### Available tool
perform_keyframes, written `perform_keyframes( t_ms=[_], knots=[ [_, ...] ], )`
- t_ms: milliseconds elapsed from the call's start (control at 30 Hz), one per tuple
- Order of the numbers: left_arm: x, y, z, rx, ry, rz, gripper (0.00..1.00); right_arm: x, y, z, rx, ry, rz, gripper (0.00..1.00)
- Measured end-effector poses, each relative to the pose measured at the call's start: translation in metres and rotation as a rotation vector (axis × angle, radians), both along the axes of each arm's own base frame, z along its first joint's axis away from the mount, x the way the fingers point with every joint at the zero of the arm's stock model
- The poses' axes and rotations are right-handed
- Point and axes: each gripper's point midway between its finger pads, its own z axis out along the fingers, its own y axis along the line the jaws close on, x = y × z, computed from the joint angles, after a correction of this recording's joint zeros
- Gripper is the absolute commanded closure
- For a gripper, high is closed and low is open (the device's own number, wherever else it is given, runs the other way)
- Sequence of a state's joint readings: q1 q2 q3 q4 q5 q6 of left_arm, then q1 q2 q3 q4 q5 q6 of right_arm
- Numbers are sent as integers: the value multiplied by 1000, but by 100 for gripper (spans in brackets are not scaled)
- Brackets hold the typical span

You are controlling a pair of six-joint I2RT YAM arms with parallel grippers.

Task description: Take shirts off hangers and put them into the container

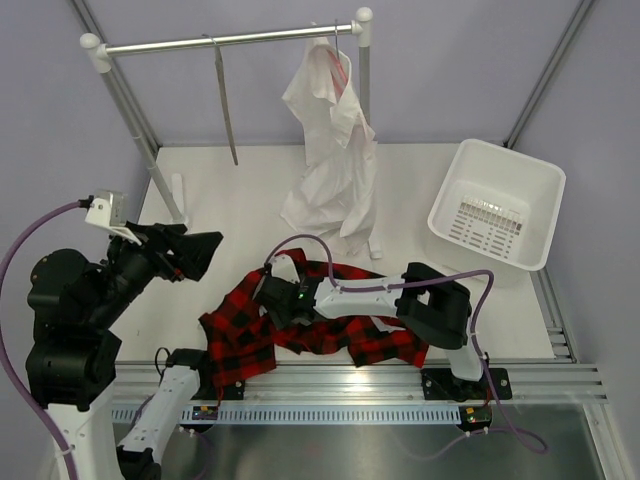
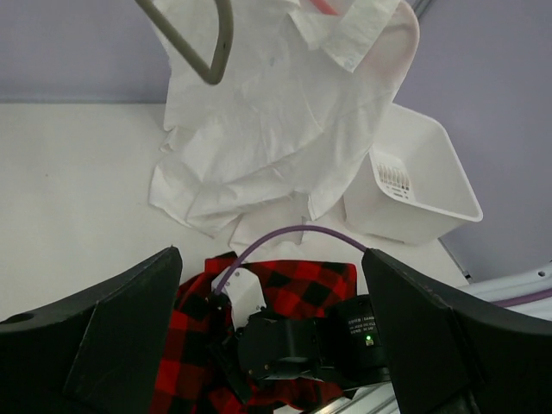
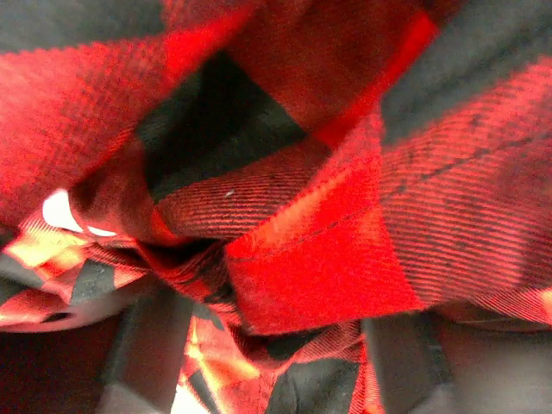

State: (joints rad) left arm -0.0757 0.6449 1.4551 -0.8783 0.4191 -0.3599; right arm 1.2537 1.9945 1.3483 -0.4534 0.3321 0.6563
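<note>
Only in the right wrist view is the plaid shirt [image 3: 302,216] seen bunched between the spread fingers [image 3: 147,345] of the right gripper [image 3: 276,345]; whether it is firmly held cannot be told. In the top view it is spread at lower centre, by the table's [image 1: 230,190] near edge. The left gripper [image 2: 272,254] is held wide open, empty. Farther back, the white shirt [image 1: 335,160] is hung on the pink hanger [image 1: 343,70]; bare table is seen between it and the container [image 1: 540,190] at upper right.

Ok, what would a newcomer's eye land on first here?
A plaid shirt lies heaped at the near edge of the table, the right gripper down in its folds. Behind it a white shirt hangs from a pink hanger on the rail, and a white basket sits far right.
</note>
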Motion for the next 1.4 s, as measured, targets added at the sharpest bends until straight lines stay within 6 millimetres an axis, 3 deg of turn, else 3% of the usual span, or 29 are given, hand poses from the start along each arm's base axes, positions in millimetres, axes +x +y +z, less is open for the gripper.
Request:
perform_keyframes(
  t_ms=[167, 233, 367, 433, 500, 567, 700, 733, 767, 833, 933, 1033, 1133, 1233, 1400],
  knots=[
    [-5, 2, -19, 5, 39, 13, 8, 12, 4, -1, -13, -53, -51, 86],
    [-6, 6, -23, 9, 50, 33, 8, 14, 3, 1, -17, -68, -61, 99],
    [-1, 15, -37, 29, 92, 92, 7, 14, -10, 12, -70, -118, -59, 100],
    [6, 20, -54, 39, 137, 120, 7, 13, -22, 31, -101, -148, -44, 100],
    [13, 23, -77, 51, 204, 140, 7, 15, -28, 67, -88, -188, -31, 100],
    [19, 24, -104, 64, 278, 153, 7, 19, -28, 121, -18, -244, -23, 100],
    [23, 24, -143, 65, 381, 158, 7, 26, -42, 283, 267, -421, -33, 100],
    [23, 24, -148, 63, 395, 157, 7, 26, -54, 327, 348, -476, -44, 100],
    [22, 23, -152, 60, 403, 156, 8, 26, -67, 359, 403, -520, -54, 100],
    [21, 22, -153, 55, 400, 151, 8, 24, -113, 432, 524, -648, -92, 100],
    [21, 20, -149, 40, 376, 141, 8, 22, -193, 499, 602, -833, -182, 100],
    [23, 15, -146, 22, 356, 118, 9, 24, -279, 543, 589, -1048, -331, 100],
    [25, 9, -147, 5, 352, 90, 9, 22, -347, 574, 545, -1219, -486, 100],
    [26, 5, -148, -13, 353, 66, 10, 15, -389, 599, 521, -1318, -573, 100],
    [28, -5, -151, -45, 345, 16, 11, 0, -440, 643, 508, -1455, -640, 100]
  ],
)
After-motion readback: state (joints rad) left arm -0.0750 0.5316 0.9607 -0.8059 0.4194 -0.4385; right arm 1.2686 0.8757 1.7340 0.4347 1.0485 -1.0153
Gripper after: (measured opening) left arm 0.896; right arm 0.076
